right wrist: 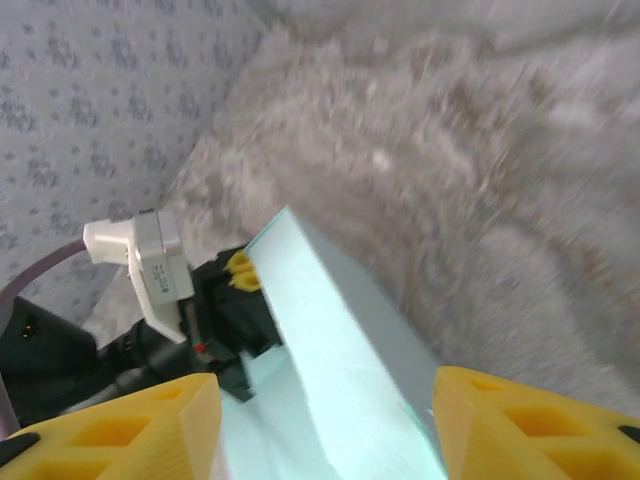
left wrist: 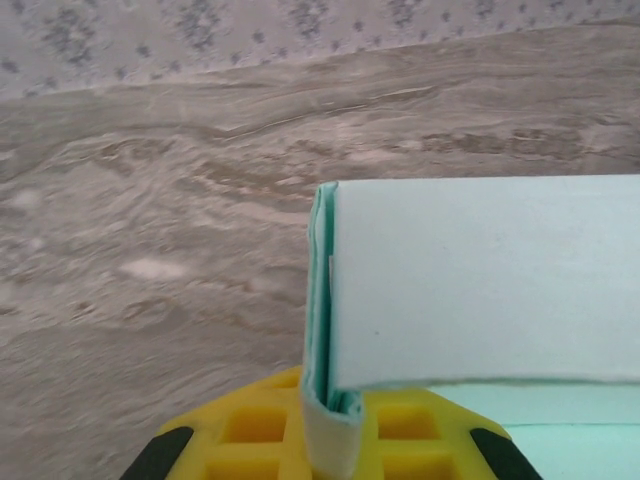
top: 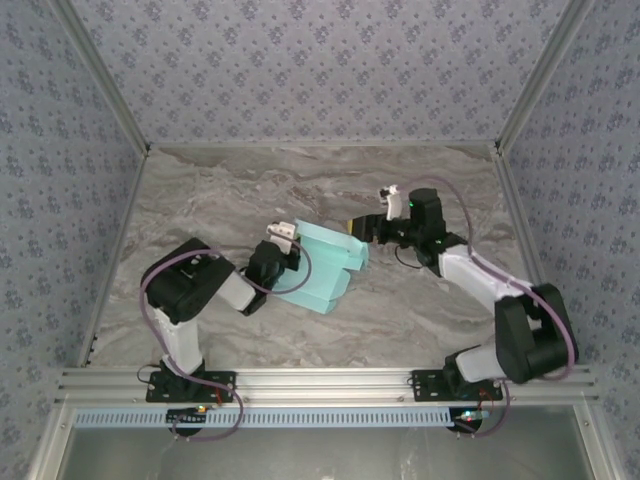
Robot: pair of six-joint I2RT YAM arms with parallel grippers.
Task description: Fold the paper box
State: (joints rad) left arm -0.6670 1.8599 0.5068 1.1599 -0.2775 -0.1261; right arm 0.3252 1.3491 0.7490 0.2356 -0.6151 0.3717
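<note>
Pale aqua card, the paper box lies partly folded near the middle of the marbled table, between the two arms. The left end effector is clamped tight on the box's left edge, its yellow fingers pinching a doubled fold of card. The right end effector sits at the box's far right corner, its fingers spread wide either side of a raised panel, gripping nothing.
</note>
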